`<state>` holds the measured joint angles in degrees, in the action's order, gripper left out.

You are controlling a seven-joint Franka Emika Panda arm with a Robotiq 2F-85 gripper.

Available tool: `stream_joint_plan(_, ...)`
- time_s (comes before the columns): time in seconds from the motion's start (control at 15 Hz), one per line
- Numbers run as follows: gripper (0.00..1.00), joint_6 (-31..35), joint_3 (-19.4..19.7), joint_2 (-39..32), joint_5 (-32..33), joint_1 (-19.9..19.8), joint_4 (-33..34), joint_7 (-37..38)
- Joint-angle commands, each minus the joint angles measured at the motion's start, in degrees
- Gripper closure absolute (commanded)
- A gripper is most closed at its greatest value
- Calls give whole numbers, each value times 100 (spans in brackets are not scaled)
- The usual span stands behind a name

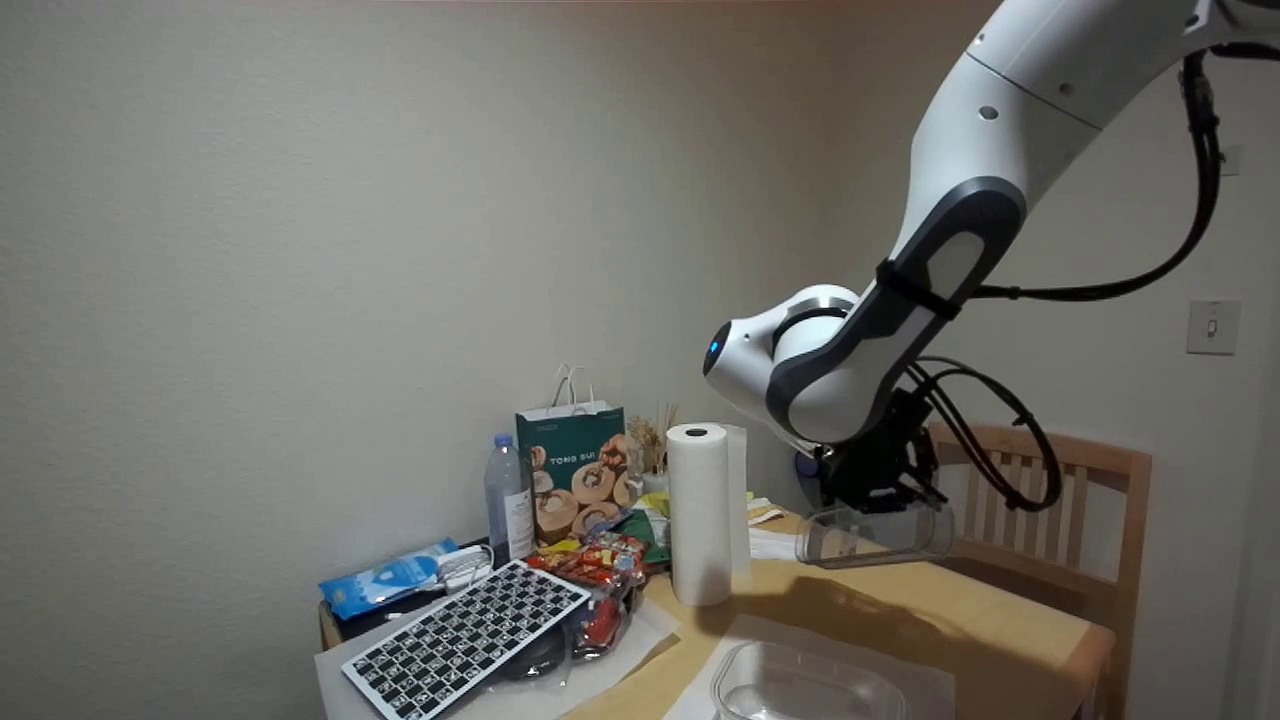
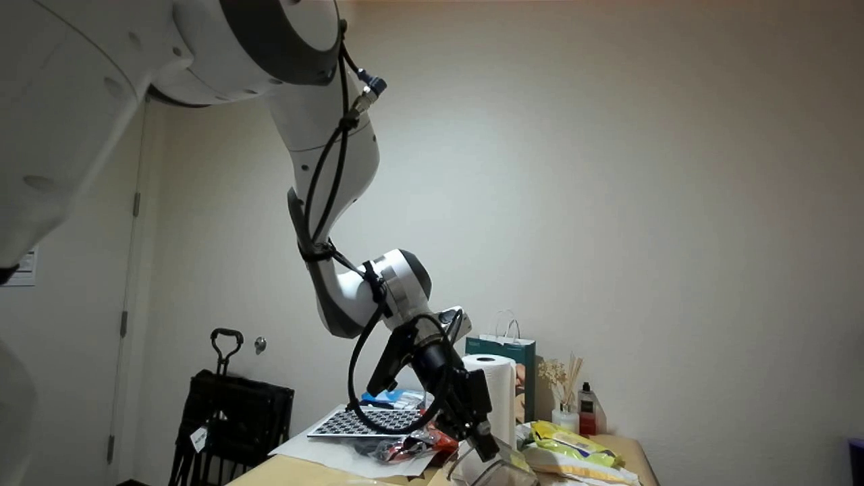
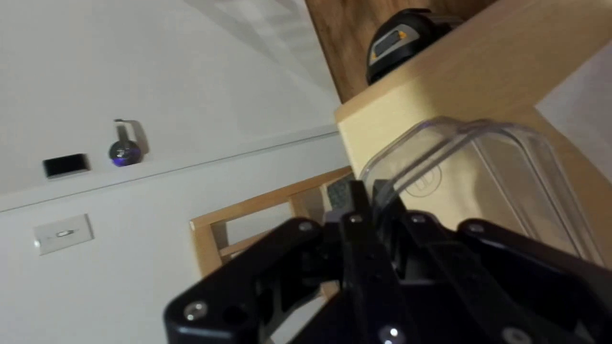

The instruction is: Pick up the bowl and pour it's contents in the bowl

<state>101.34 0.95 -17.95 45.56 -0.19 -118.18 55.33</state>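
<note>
Squeezed almost closed, the end effector [image 3: 372, 193] has the bowl [image 1: 875, 540] by its edge, up at 1 o'clock from the lower bowl [image 1: 805, 672] in an exterior view; it should feel light, bendy and slippery, so the edge seems best.

The dark fingers [image 3: 356, 229] rise from six o'clock to just past the middle, pinched on the wall of a clear container [image 3: 499, 186], which spreads out toward three and four o'clock with a round mark inside its outline. Behind it lies the pale wooden surface [image 3: 478, 86], one corner at one o'clock; a pale sheet [image 3: 585, 107] covers it between two and three. Past its edge, at one, a black-and-grey object [image 3: 397, 45] shows against brown floor [image 3: 342, 52]. Chair [image 3: 258, 199] toward eight, door handle [image 3: 125, 153] at nine.
</note>
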Motion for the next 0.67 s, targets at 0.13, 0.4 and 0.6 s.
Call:
stream_joint_plan(0.13, 98, 1435, -185, 27, -798, 106, -65, -555)
stream_joint_plan(0.4, 90, 1398, -70, -45, -863, 386, 0, -667)
stream_joint_plan(0.6, 98, 1389, -72, -45, -855, 468, 0, -702)
